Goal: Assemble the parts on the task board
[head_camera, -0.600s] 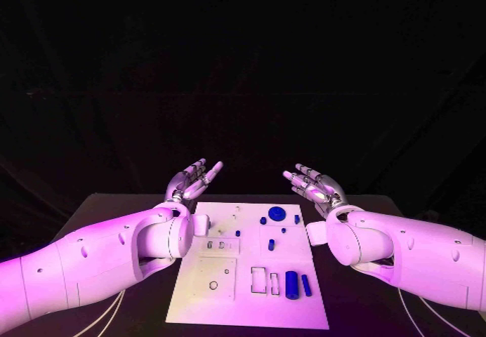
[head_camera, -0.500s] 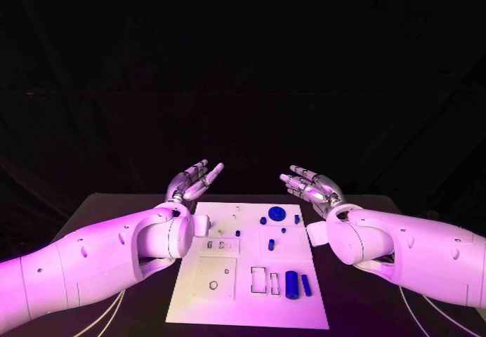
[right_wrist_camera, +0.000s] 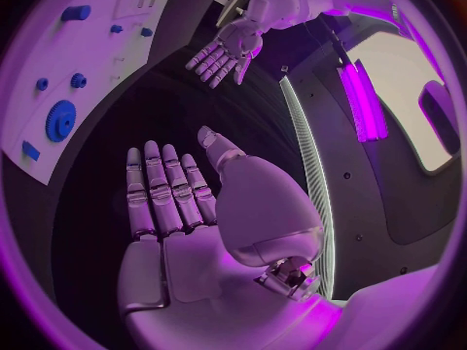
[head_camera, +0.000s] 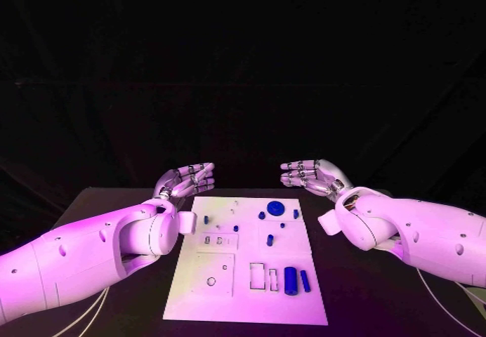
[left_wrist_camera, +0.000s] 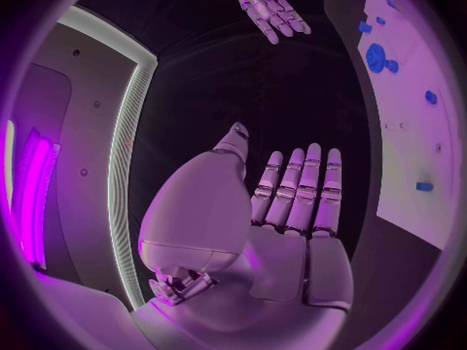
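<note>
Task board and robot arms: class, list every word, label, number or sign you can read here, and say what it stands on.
None can be read.
White task board: outlined slots and small blue parts, no lettering.
White arms, silver left hand and right hand: no legible marks.

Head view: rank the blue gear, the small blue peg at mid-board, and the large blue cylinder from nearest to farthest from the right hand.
1. Blue gear, at the board's far end, nearest the right hand.
2. Small blue peg, at mid-board.
3. Large blue cylinder, at the near end.

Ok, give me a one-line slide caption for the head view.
Both hands, left and right, hover open beyond the task board's far edge; blue parts lie untouched on it.
</note>
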Robot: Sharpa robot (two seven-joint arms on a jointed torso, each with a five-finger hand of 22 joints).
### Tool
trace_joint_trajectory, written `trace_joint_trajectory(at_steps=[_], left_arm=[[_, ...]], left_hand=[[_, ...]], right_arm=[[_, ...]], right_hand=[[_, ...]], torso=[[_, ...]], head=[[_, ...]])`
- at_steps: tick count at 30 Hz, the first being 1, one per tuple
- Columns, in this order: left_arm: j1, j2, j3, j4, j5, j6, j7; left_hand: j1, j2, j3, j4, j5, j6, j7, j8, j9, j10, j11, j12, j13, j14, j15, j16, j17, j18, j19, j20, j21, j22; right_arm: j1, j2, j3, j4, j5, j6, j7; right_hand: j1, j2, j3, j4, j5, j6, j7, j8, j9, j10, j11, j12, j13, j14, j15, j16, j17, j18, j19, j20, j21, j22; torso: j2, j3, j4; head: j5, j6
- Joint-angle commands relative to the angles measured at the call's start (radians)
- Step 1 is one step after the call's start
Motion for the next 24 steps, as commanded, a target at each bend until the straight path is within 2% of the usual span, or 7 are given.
trace_joint_trajectory(at_steps=[1,8,16,17,20,22,24], left_arm=[[0.013,-0.010,0.005,0.014,-0.059,0.127,-0.010],[0.025,-0.040,0.012,0.069,-0.081,0.154,-0.023],[0.035,-0.085,0.018,0.158,-0.085,0.163,-0.035],[0.038,-0.093,0.019,0.173,-0.085,0.164,-0.037],[0.047,-0.106,0.022,0.206,-0.085,0.166,-0.038],[0.052,-0.113,0.025,0.225,-0.085,0.166,-0.038],[0.055,-0.118,0.029,0.241,-0.085,0.167,-0.038]], left_hand=[[0.083,-0.004,-0.003,-0.094,0.004,0.144,0.021,0.029,-0.001,0.182,-0.035,0.018,0.001,0.182,-0.040,0.020,0.028,0.051,0.133,-0.001,0.059,0.016],[0.093,0.004,-0.010,-0.118,0.004,0.177,0.013,0.026,-0.005,0.231,-0.046,-0.001,0.000,0.241,-0.056,0.019,0.045,0.059,0.183,-0.009,0.087,0.022],[0.087,0.011,-0.018,-0.122,0.004,0.208,0.008,0.024,-0.004,0.272,-0.057,-0.011,0.002,0.297,-0.073,0.043,0.068,0.060,0.224,-0.024,0.115,0.030],[0.086,0.012,-0.019,-0.123,0.004,0.210,0.008,0.021,-0.004,0.276,-0.058,-0.016,0.001,0.312,-0.077,0.052,0.075,0.060,0.236,-0.029,0.123,0.033],[0.085,0.015,-0.021,-0.124,0.004,0.214,0.007,0.015,-0.005,0.283,-0.061,-0.023,0.001,0.340,-0.085,0.076,0.090,0.060,0.258,-0.041,0.140,0.039],[0.085,0.015,-0.021,-0.124,0.004,0.214,0.007,0.015,-0.005,0.283,-0.061,-0.024,0.001,0.340,-0.085,0.077,0.091,0.060,0.259,-0.041,0.141,0.039],[0.085,0.015,-0.021,-0.124,0.004,0.214,0.007,0.015,-0.005,0.283,-0.061,-0.024,0.001,0.340,-0.085,0.077,0.091,0.060,0.259,-0.041,0.141,0.039]], right_arm=[[0.012,-0.003,0.002,0.001,-0.213,-0.017,-0.019],[0.041,-0.013,0.004,0.011,-0.431,0.045,-0.134],[0.073,-0.008,0.008,0.020,-0.702,0.082,-0.267],[0.079,-0.007,0.008,0.024,-0.758,0.090,-0.299],[0.090,-0.002,0.009,0.031,-0.872,0.095,-0.366],[0.095,0.003,0.009,0.032,-0.929,0.093,-0.399],[0.099,0.008,0.010,0.032,-0.974,0.093,-0.425]], right_hand=[[0.016,-0.015,0.065,-0.033,-0.003,0.175,0.033,0.004,0.002,0.167,-0.035,-0.005,0.002,0.203,-0.046,0.018,0.006,0.038,0.169,-0.025,0.088,0.030],[-0.005,-0.074,0.092,-0.054,0.005,0.234,0.002,0.001,0.011,0.258,-0.070,-0.009,0.010,0.318,-0.087,0.037,0.037,0.038,0.275,-0.069,0.167,0.065],[0.000,-0.110,0.096,-0.075,0.050,0.302,-0.030,0.005,0.026,0.354,-0.112,-0.009,0.030,0.518,-0.156,0.144,0.145,0.037,0.400,-0.139,0.315,0.148],[-0.001,-0.115,0.091,-0.076,0.064,0.301,-0.036,0.000,0.026,0.355,-0.118,-0.011,0.034,0.584,-0.174,0.192,0.180,0.035,0.455,-0.163,0.371,0.179],[-0.014,-0.125,0.093,-0.068,0.069,0.308,-0.045,-0.008,0.029,0.364,-0.134,-0.006,0.054,0.632,-0.195,0.304,0.280,0.033,0.506,-0.188,0.472,0.244],[-0.022,-0.128,0.103,-0.058,0.068,0.312,-0.047,-0.013,0.031,0.363,-0.141,0.000,0.072,0.631,-0.198,0.390,0.354,0.033,0.513,-0.194,0.528,0.290],[-0.032,-0.137,0.107,-0.048,0.066,0.312,-0.048,-0.017,0.033,0.352,-0.142,-0.001,0.083,0.639,-0.197,0.469,0.423,0.016,0.556,-0.195,0.631,0.418]], torso=[[0.025,-0.0064,-0.0014],[0.057,-0.0047,0.0024],[0.103,-0.0096,0.0084],[0.112,-0.0107,0.0105],[0.136,-0.0167,0.0139],[0.150,-0.0204,0.0145],[0.162,-0.0239,0.0148]], head=[[-0.003,-0.002],[-0.002,-0.005],[-0.013,-0.007],[-0.017,-0.002],[-0.021,0.004],[-0.024,0.007],[-0.032,0.012]])
